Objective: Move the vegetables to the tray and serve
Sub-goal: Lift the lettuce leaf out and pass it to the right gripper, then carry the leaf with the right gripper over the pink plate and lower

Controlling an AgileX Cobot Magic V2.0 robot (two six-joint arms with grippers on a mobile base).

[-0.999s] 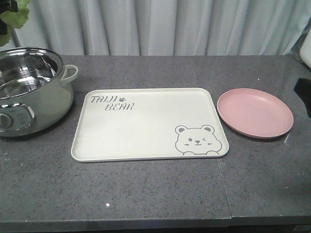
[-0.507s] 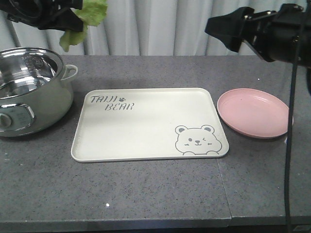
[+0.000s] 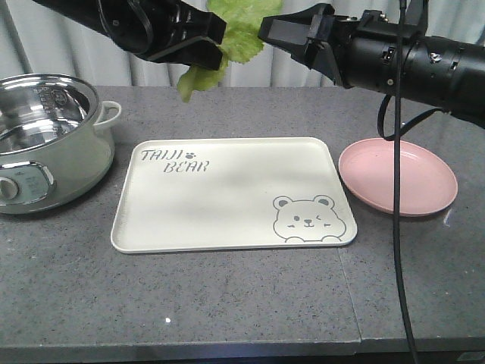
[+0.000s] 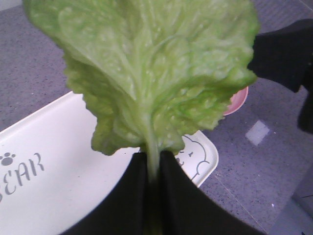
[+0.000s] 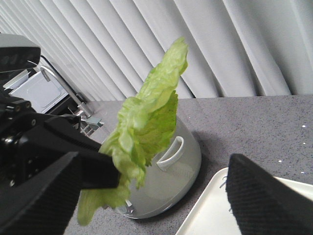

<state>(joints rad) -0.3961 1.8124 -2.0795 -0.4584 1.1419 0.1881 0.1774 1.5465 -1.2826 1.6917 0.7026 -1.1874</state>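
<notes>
A thin grip on the lettuce leaf point(image 3: 239, 30), in tight quarters aloft.

The left gripper point(image 4: 150, 171) pinches only the leaf's narrow rib, high above the far edge of the tray point(image 3: 227, 227). The right gripper point(image 3: 282, 32), jaws wide and empty, sits just beside it, so a brush could tear the leaf free onto the counter point(image 3: 227, 303).

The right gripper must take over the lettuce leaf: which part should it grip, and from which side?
Grip the lettuce leaf on its pale central rib, beyond the left gripper pinching its base; the rib looks stiffest, the crinkly edges may tear. The open right gripper should come from the pink plate side.
</notes>
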